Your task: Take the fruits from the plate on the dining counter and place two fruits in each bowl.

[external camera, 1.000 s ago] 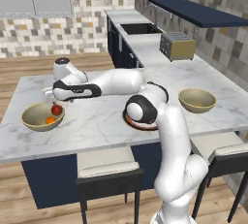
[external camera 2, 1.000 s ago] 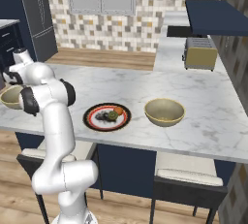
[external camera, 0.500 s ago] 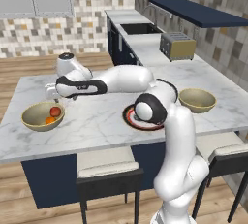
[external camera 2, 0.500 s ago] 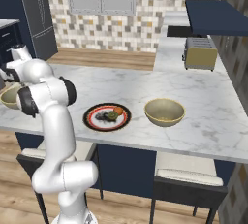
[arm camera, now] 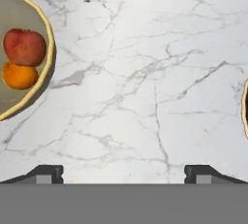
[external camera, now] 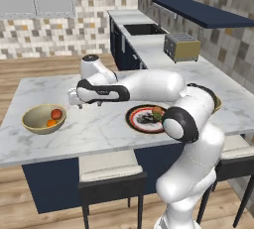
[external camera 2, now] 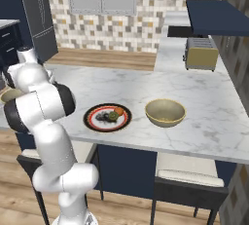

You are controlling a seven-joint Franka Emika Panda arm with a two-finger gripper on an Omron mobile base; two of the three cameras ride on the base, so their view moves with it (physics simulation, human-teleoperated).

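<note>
Over the counter (external camera: 94, 129), your arm reaches level to the left, gripper (external camera: 74, 101) aimed down, jaws apart and empty. Left bowl (external camera: 43, 119): red fruit (external camera: 57, 114), orange fruit (external camera: 51, 122). Plate (external camera: 144, 119): two fruits.

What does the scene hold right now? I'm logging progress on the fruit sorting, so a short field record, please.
left bowl: holds red fruit and one orange fruit
plate: holds other orange fruit and dark green fruit
right bowl: no fruit inside
claw: open, holding nothing, over bare dining counter between left bowl and plate
</note>
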